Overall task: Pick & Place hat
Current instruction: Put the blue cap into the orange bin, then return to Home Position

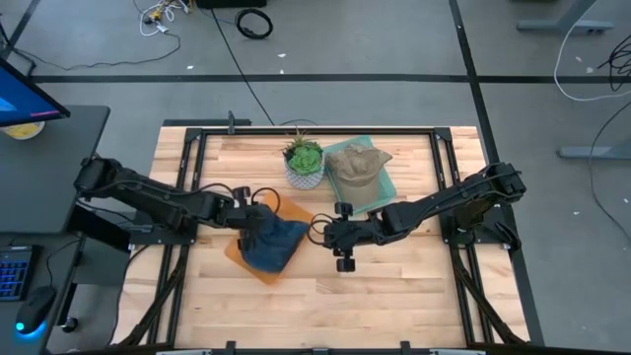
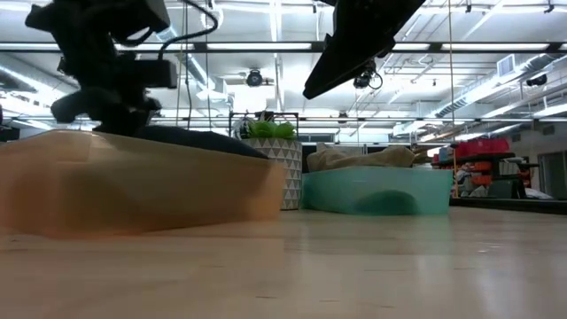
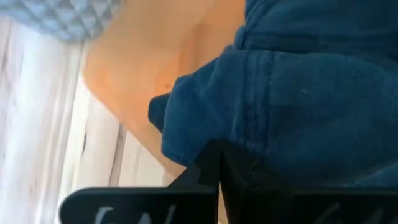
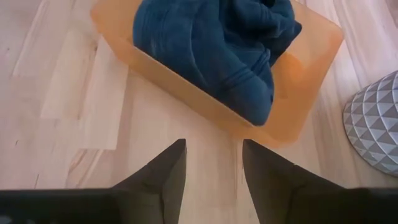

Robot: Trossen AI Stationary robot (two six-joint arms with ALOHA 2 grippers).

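Observation:
A dark blue hat (image 1: pixel 278 242) lies crumpled in an orange tray (image 1: pixel 237 254) at the table's middle. My left gripper (image 1: pixel 253 215) sits on the hat's left part, its fingers shut on the blue cloth (image 3: pixel 298 93). My right gripper (image 1: pixel 320 231) hovers open just right of the orange tray (image 4: pixel 311 50), fingers (image 4: pixel 168 168) pointing at the hat (image 4: pixel 211 43) and touching nothing. A tan hat (image 1: pixel 357 166) rests in a teal tray (image 1: pixel 386 187) farther back. My left gripper (image 3: pixel 217 155) is shut on a bunched fold of the blue hat (image 3: pixel 186 124) at its left side, coming from above and slanting in from the table's left. The fingers hide the place of contact. The hat lies in the orange tray (image 3: pixel 137 56), not lifted.
A potted green plant in a patterned white pot (image 1: pixel 304 168) stands just beyond the orange tray, beside the teal tray (image 2: pixel 381 190). Black frame rails (image 1: pixel 197 148) run along the table's sides. Bare wood lies toward the near edge (image 1: pixel 325 306).

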